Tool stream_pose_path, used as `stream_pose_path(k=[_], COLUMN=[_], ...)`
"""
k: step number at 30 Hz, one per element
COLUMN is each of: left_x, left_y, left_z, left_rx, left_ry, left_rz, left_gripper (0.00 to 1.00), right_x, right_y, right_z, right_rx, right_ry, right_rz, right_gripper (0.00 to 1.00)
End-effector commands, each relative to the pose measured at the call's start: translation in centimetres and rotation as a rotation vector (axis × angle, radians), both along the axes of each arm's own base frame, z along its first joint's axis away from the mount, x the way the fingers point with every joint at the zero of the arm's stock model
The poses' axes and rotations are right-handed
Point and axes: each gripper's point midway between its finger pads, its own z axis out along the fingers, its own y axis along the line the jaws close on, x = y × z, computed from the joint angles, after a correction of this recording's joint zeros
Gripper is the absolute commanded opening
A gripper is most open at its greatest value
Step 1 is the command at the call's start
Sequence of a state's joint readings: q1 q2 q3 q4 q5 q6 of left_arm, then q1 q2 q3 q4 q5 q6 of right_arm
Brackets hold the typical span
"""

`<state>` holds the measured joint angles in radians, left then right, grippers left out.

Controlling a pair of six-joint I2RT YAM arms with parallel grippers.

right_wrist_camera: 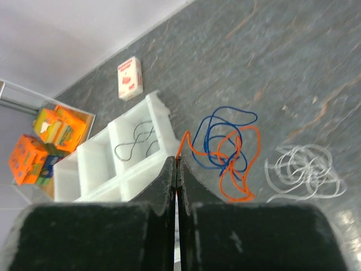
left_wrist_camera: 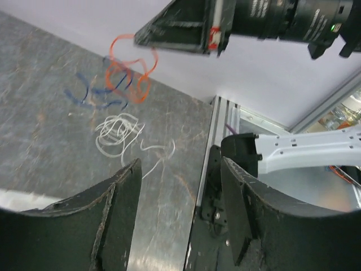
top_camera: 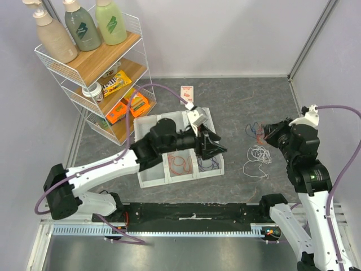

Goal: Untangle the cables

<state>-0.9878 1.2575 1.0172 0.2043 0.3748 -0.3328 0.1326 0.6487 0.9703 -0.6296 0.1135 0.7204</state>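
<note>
The right gripper (right_wrist_camera: 176, 164) is clenched and seems to pinch one end of the orange cable (left_wrist_camera: 119, 72) (the strand runs straight into its tips). The rest of that cable loops through the blue cable (right_wrist_camera: 228, 108). The white cable (right_wrist_camera: 302, 172) lies bunched just beside them on the table (top_camera: 237, 101). The left gripper (left_wrist_camera: 180, 165) hangs over the tray (top_camera: 149, 179), jaws apart and empty.

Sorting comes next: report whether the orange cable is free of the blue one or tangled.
Tangled: the orange cable crosses the blue cable several times; the shut right gripper pinches its end.
</note>
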Motion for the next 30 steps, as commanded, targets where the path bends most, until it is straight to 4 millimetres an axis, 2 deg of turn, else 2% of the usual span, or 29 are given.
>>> stream_pose_path(k=[1,3,7,8,13,18,23,30], left_x=[0.1,0.1,1.1,1.2,1.6,2.4,2.9,2.2], left_y=[-4.2,-6.1,-9.0,-9.5,-11.4,-12.3,-13.1,-14.1], left_z=[2.3,1.1,-1.2,-1.9,-3.1,-3.8,-3.8,-5.4], left_rx=[-0.155,-0.162,-0.155,-0.149,-0.15,-0.159,-0.158,-0.131], left_ry=[-0.126,-0.171,-0.167,-0.156,-0.143,-0.143,-0.155,-0.115], left_rz=[0.064,0.079,0.102,0.099,0.114,0.137,0.144,0.088], left_gripper=[0.64,0.63,0.61,0.61,0.6,0.57,0.55,0.37], right_x=[-0.8,-1.2,-1.9,-2.0,-2.4,-2.4,-2.4,-2.4], right_y=[2.4,3.3,3.5,3.6,4.1,4.5,4.6,4.7], right_z=[-2.4,-2.9,-2.8,-2.9,-3.8,-4.8,-4.7,-4.1], right_rx=[0.221,0.285,0.348,0.358,0.375,0.391,0.397,0.425], right_ry=[0.077,0.091,0.079,0.079,0.107,0.13,0.125,0.114], right_rz=[0.029,0.054,0.047,0.047,0.068,0.081,0.085,0.081], right_gripper=[0.0,0.0,0.0,0.0,0.0,0.0,0.0,0.0])
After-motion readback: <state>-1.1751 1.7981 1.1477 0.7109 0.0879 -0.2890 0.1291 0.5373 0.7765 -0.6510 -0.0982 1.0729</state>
